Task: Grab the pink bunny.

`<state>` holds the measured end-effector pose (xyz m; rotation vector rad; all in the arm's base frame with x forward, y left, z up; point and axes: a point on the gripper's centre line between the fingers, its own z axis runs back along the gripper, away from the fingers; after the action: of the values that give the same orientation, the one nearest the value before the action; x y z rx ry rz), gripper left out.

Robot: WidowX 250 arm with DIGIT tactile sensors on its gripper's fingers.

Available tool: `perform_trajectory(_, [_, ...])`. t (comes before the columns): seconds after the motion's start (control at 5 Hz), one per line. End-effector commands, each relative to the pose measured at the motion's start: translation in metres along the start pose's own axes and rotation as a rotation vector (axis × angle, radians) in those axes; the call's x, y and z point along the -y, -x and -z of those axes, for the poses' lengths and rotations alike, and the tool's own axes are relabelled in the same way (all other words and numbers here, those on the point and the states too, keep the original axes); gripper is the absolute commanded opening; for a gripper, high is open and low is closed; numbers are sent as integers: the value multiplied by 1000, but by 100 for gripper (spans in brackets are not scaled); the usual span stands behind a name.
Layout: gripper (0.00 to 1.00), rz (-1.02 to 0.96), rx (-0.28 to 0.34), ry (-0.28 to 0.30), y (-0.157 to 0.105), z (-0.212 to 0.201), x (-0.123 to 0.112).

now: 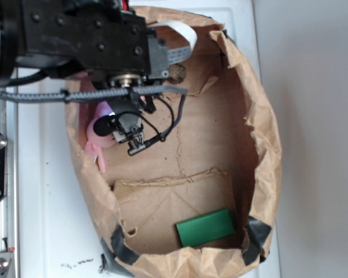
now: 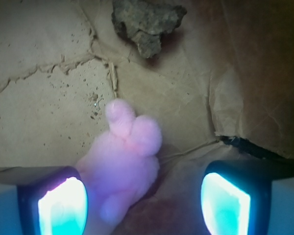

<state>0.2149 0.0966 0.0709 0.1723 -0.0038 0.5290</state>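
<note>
The bunny [image 2: 122,161] lies on the brown paper floor of the bag [image 1: 261,145], near its left wall as the exterior view frames it, and it sits between the two fingers [image 2: 59,200] but not centred: in the wrist view the pink plush presses up against or just beside the left-hand pad, while a clear stretch of paper separates it from the right-hand one. The fingers stand open, wide apart, with nothing gripped. The bunny's long axis runs from the bottom of the wrist view upward and slightly right, with two rounded lobes, probably ears or a head, pointing away from the camera toward the brown lump [image 2: 147,22] at the far edge; that axis lies roughly across the closing line, which suits a pinch across the body. The move ahead seems to turn on that sideways offset: a closing stroke would likely push the plush from one side before the other pad meets it, so a small shift toward the bunny's side, or simply a soft squeeze that lets the toy slide to centre, looks needed. The wrist view shows this placement between the pads; the exterior view cannot, since the arm and gripper [image 1: 130,136] cover most of the bunny, leaving only a pink patch and a thin strip below it. The exterior view alone shows the green block [image 1: 206,227] well apart at the bag's other end, out of the way. How high the pads hang above the paper I cannot tell
</note>
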Motion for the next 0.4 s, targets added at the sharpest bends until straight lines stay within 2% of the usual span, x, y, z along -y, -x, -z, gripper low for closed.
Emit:
perform_trajectory(0.0, [100, -67, 47, 9, -1, -7, -10])
perform_trajectory(0.2, [100, -67, 61, 2, -1, 1, 0])
